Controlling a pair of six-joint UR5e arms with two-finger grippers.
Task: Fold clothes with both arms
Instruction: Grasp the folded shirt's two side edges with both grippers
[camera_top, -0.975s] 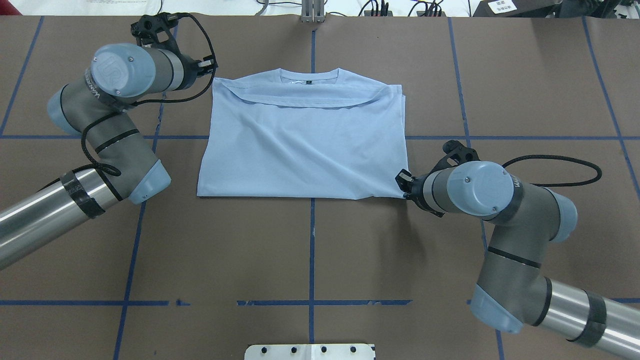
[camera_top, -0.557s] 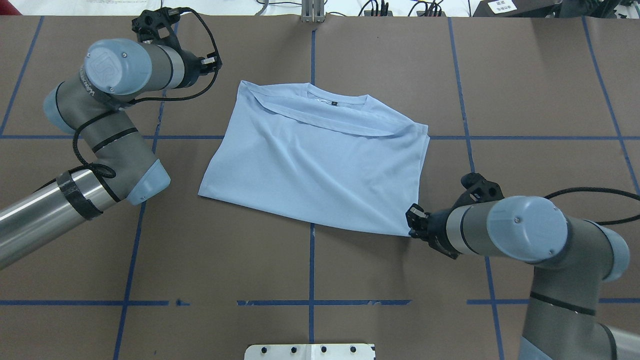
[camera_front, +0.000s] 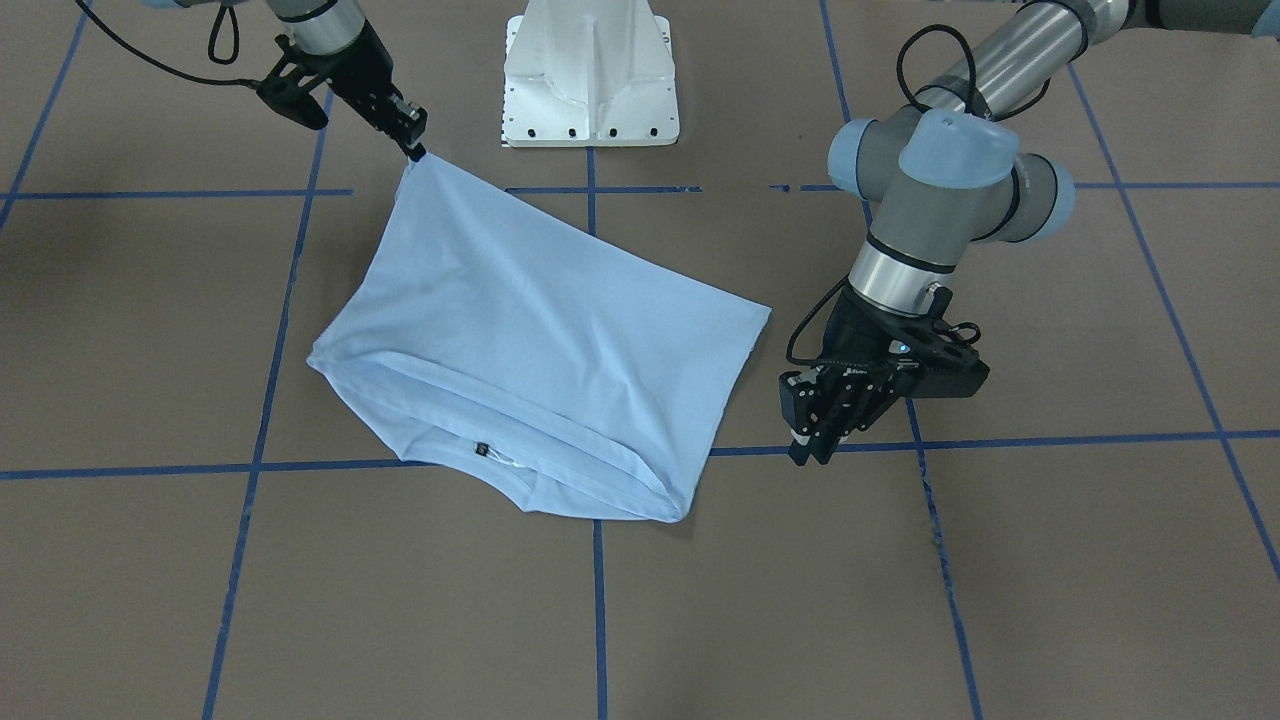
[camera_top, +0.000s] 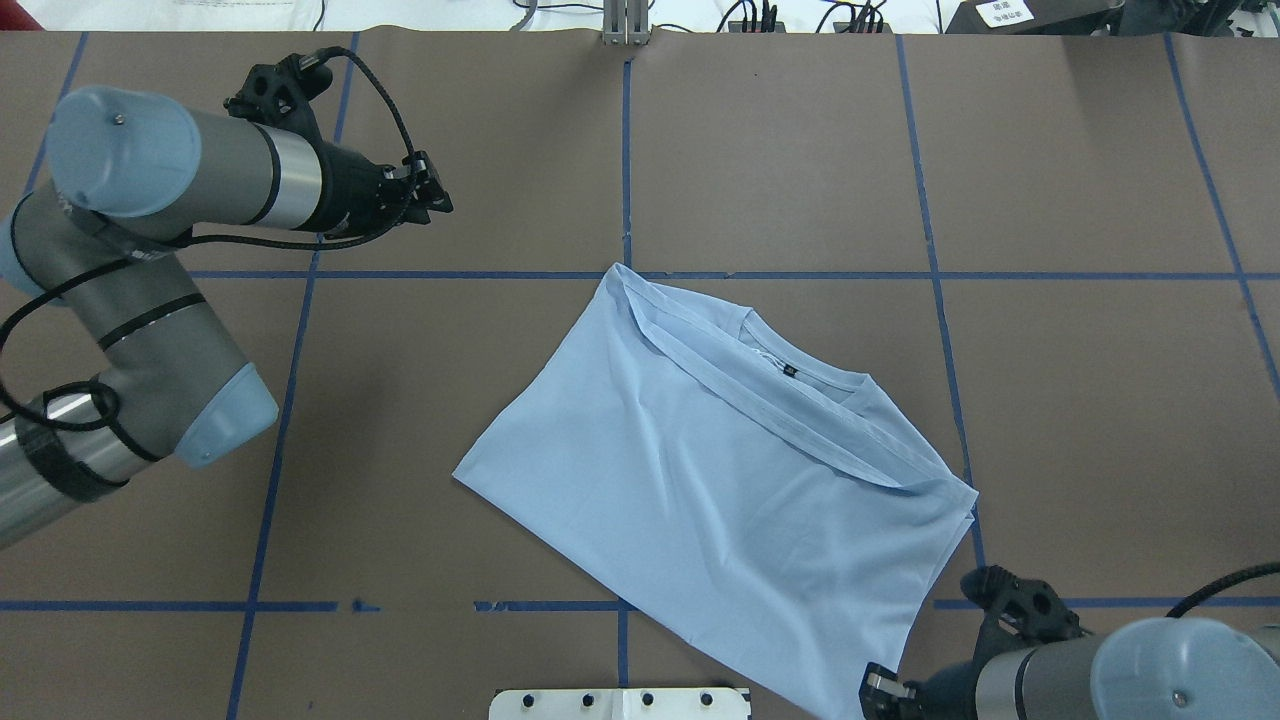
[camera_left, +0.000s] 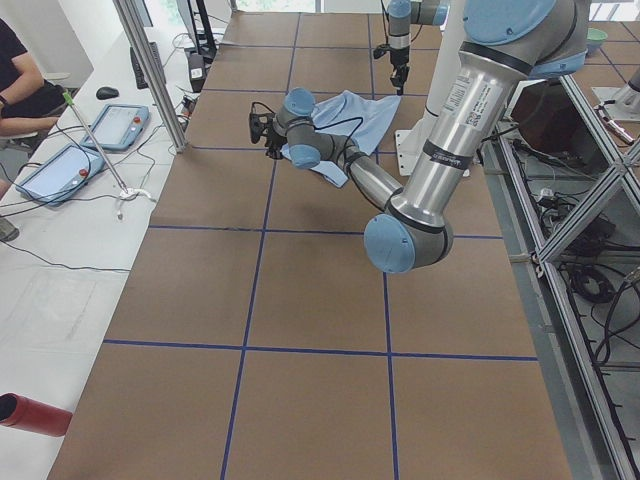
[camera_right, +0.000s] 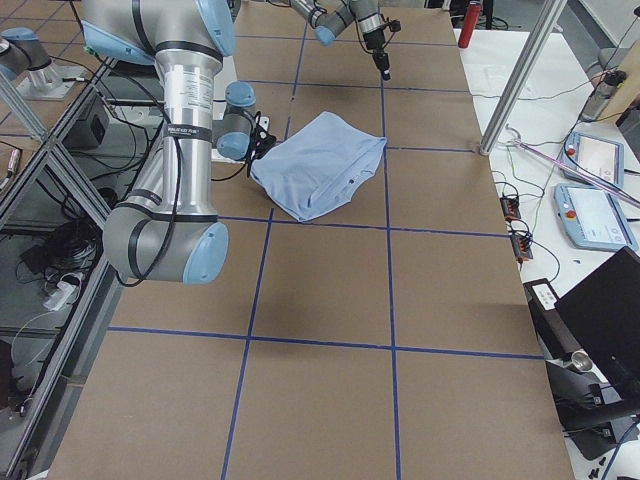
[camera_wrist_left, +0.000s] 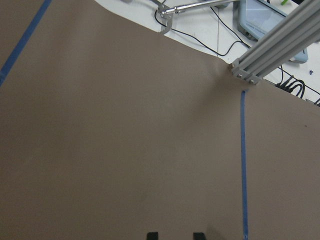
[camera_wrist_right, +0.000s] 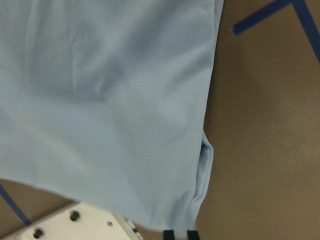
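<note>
The light blue T-shirt (camera_top: 720, 500) lies folded and turned at an angle on the brown table, collar and dark neck label (camera_top: 790, 371) toward the far right. It also shows in the front view (camera_front: 530, 340). No chest print shows. My right gripper (camera_top: 870, 695) is shut on the shirt's near corner beside the pedestal; the front view (camera_front: 415, 152) and right wrist view (camera_wrist_right: 180, 234) show the cloth (camera_wrist_right: 110, 100) pinched there. My left gripper (camera_top: 440, 195) is open and empty, far to the left of the shirt, over bare table (camera_wrist_left: 175, 235).
The white pedestal base (camera_top: 620, 703) sits at the near edge, right by the gripped corner. Blue tape lines (camera_top: 625, 150) cross the table. An aluminium post (camera_top: 625, 20) and cables stand at the far edge. Tablets (camera_left: 60, 170) lie on a side bench.
My right gripper has dragged the shirt's corner toward the robot, swinging and sliding the whole shirt nearer and rightward. My left gripper stayed off the shirt and shifted slightly nearer.
</note>
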